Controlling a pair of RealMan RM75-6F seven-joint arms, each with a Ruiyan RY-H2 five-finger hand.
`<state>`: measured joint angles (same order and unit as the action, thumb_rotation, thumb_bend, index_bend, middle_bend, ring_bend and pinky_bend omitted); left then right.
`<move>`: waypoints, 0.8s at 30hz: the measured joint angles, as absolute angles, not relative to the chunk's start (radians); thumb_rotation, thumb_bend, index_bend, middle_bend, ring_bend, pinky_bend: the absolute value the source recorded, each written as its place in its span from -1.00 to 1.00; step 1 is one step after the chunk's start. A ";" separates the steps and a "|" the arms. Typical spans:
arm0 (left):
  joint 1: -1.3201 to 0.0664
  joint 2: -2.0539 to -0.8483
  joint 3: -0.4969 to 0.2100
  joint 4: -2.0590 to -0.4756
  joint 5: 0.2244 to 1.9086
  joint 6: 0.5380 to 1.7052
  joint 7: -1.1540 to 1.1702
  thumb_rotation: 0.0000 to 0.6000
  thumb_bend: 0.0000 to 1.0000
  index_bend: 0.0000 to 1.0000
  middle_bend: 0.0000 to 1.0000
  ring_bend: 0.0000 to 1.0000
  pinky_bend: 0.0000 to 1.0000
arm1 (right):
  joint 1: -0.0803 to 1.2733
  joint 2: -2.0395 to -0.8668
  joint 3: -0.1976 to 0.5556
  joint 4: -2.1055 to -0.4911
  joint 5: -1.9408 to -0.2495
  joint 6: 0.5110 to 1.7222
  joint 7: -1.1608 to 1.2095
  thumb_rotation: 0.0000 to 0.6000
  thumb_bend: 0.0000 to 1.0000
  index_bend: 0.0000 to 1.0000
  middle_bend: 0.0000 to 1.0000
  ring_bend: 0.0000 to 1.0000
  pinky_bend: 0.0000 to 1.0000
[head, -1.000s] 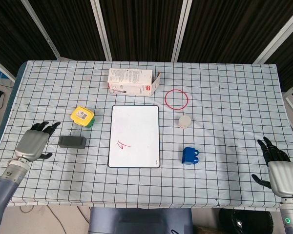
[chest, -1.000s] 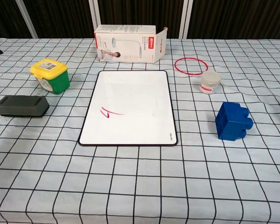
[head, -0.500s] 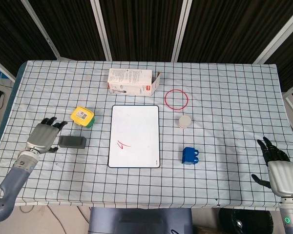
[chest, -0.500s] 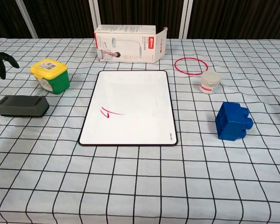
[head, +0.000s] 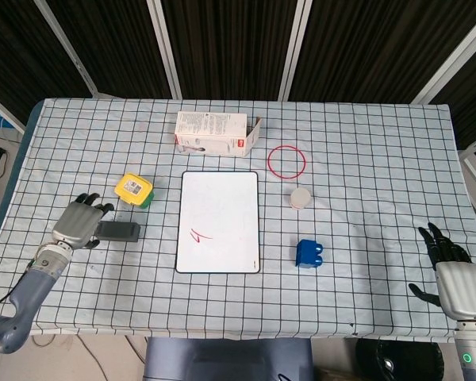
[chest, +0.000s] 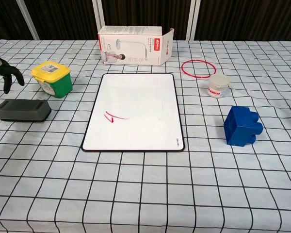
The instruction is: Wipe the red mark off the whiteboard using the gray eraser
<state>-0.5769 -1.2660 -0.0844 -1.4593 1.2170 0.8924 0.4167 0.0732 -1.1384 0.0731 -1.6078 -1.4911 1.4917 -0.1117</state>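
Note:
The whiteboard (head: 218,221) (chest: 134,110) lies flat in the middle of the table with a short red mark (head: 199,235) (chest: 114,116) near its lower left. The gray eraser (head: 117,231) (chest: 23,110) lies to the left of the board. My left hand (head: 80,222) (chest: 2,74) hovers open just left of and over the eraser's left end, fingers spread and holding nothing. My right hand (head: 452,275) hovers open at the table's far right edge, far from the board.
A green tub with a yellow lid (head: 135,190) (chest: 52,78) stands just behind the eraser. A white carton (head: 215,132) lies behind the board. A red ring (head: 287,161), a small white jar (head: 301,198) and a blue block (head: 309,253) sit right of the board.
My left hand has moved right and forward, from well left of the eraser to its left end. The eraser, board and right hand have not moved.

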 measured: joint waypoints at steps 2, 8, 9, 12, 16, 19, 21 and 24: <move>-0.579 -1.276 -0.080 -1.442 1.235 0.895 0.398 1.00 -0.74 -0.42 -0.17 -0.75 -0.65 | 0.073 -1.138 0.073 -1.608 -1.490 1.491 -0.111 1.00 -0.87 -1.00 -0.89 -0.65 -0.50; -0.586 -1.309 -0.071 -1.388 1.268 0.910 0.366 1.00 -0.74 -0.42 -0.18 -0.73 -0.60 | 0.074 -1.137 0.073 -1.610 -1.487 1.487 -0.107 1.00 -0.87 -1.00 -0.89 -0.65 -0.50; -0.587 -1.314 -0.068 -1.381 1.276 0.911 0.361 1.00 -0.74 -0.42 -0.18 -0.71 -0.56 | 0.074 -1.136 0.073 -1.610 -1.487 1.487 -0.107 1.00 -0.87 -1.00 -0.89 -0.65 -0.50; -0.590 -1.329 -0.060 -1.359 1.298 0.914 0.342 1.00 -0.74 -0.42 -0.19 -0.65 -0.44 | 0.075 -1.135 0.073 -1.611 -1.486 1.485 -0.106 1.00 -0.87 -1.00 -0.89 -0.65 -0.50; -0.593 -1.344 -0.051 -1.332 1.313 0.914 0.324 1.00 -0.74 -0.42 -0.19 -0.61 -0.37 | 0.075 -1.135 0.074 -1.612 -1.484 1.483 -0.105 1.00 -0.86 -1.00 -0.89 -0.65 -0.50; -0.595 -1.351 -0.050 -1.320 1.310 0.910 0.322 1.00 -0.74 -0.42 -0.19 -0.61 -0.37 | 0.076 -1.134 0.074 -1.612 -1.484 1.482 -0.105 1.00 -0.86 -1.00 -0.89 -0.65 -0.50; -0.597 -1.355 -0.049 -1.314 1.310 0.909 0.322 1.00 -0.74 -0.42 -0.19 -0.61 -0.37 | 0.076 -1.134 0.073 -1.613 -1.484 1.481 -0.104 1.00 -0.87 -1.00 -0.89 -0.65 -0.50; -0.600 -1.360 -0.047 -1.307 1.314 0.909 0.319 1.00 -0.74 -0.42 -0.19 -0.60 -0.37 | 0.076 -1.134 0.073 -1.614 -1.484 1.481 -0.105 1.00 -0.87 -1.00 -0.89 -0.65 -0.50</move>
<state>-0.5998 -1.3600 -0.0470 -1.3073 1.3138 0.9089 0.3187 0.0760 -1.1337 0.0733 -1.6136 -1.4836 1.4813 -0.1052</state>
